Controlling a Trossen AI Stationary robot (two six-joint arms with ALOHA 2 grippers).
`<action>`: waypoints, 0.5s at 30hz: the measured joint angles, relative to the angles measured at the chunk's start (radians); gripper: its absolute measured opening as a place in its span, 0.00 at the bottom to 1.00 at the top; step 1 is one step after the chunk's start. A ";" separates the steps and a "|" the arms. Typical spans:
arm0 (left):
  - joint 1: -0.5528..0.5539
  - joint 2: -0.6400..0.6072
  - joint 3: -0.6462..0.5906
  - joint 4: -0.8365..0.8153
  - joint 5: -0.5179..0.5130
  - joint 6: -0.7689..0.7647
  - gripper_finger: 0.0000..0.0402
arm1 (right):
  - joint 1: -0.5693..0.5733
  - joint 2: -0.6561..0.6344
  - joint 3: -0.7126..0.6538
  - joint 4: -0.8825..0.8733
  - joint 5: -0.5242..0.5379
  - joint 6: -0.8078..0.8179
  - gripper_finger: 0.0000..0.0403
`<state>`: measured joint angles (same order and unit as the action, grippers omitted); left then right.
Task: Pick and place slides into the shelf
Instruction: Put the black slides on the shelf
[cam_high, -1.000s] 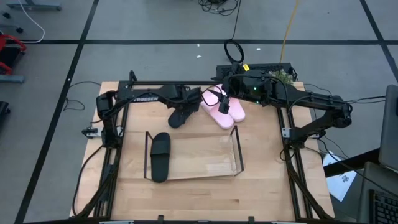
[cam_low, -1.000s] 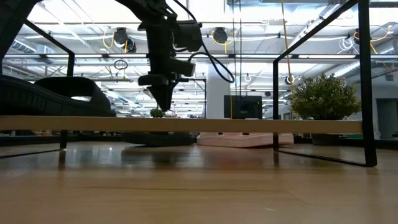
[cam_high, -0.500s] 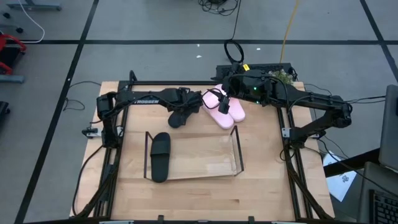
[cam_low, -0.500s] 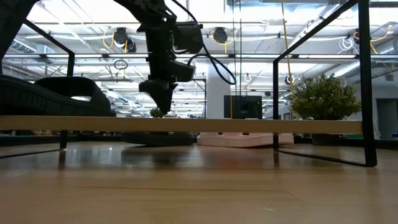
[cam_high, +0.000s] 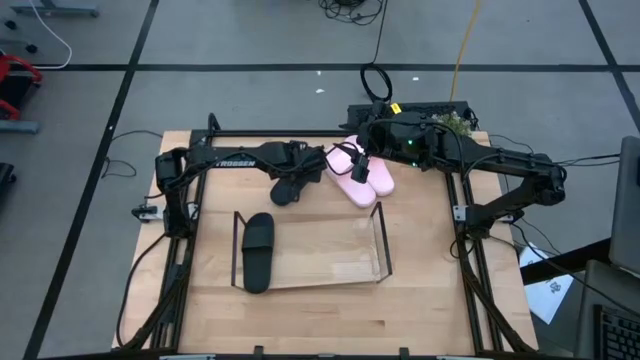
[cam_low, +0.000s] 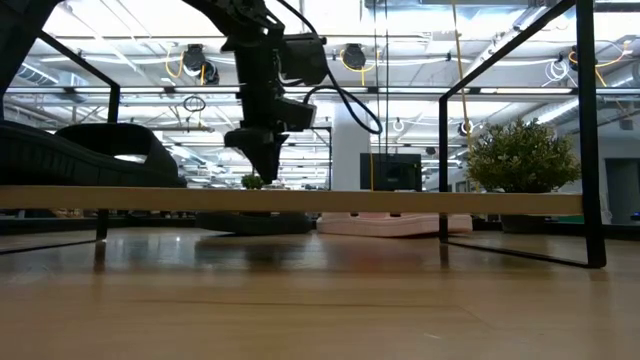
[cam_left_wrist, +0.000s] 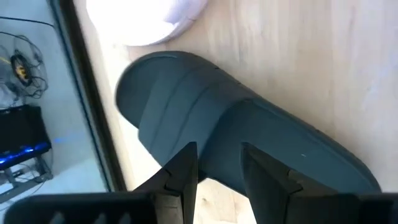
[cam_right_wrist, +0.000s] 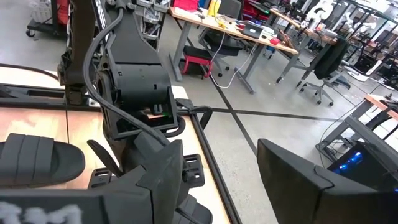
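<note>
High view, 1 table (cam_high: 320, 320) of pale wood. My left pincer (cam_high: 290, 178) hangs over 1 black slide (cam_high: 283, 190) lying outside the shelf (cam_high: 310, 250), on the shelf's far side. From overhead my wrist hides most of that slide and the fingertips themselves.

Left wrist view: my 2 fingers (cam_left_wrist: 183, 171) sit parted by a narrow gap just above the black slide's (cam_left_wrist: 249, 149) strap, gripping nothing. Whether the tips touch the strap is hard to make out. Beyond the slide's toe, 1 pale pink slide (cam_left_wrist: 146, 18) is cut off at the frame edge.

Item, 1 black slide (cam_high: 258, 252) already in the shelf, at the end on my left pincer's side.

Item, 2 pink slides (cam_high: 358, 180), just beside my left pincer, towards my right arm.

My right pincer (cam_high: 362, 166) rests above the pink pair; its fingers stand apart, empty.

Low view: the shelf's wooden deck (cam_low: 300, 199) and dark wire frame (cam_low: 590, 130) cross in front, partly screening the slides behind.
</note>
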<state>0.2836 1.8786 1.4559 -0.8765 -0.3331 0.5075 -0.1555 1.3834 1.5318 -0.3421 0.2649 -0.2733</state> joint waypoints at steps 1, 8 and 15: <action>0.000 0.000 0.000 0.007 -0.003 0.003 0.29 | 0.000 0.000 0.000 0.000 0.000 0.000 0.49; 0.003 0.000 0.000 0.015 0.008 0.025 0.29 | 0.000 0.000 0.000 0.000 -0.001 0.013 0.49; 0.008 0.000 -0.005 0.018 0.017 0.033 0.29 | 0.000 0.000 0.000 0.000 -0.001 0.030 0.49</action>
<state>0.2912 1.8786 1.4513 -0.8588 -0.3157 0.5409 -0.1555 1.3834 1.5318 -0.3420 0.2638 -0.2434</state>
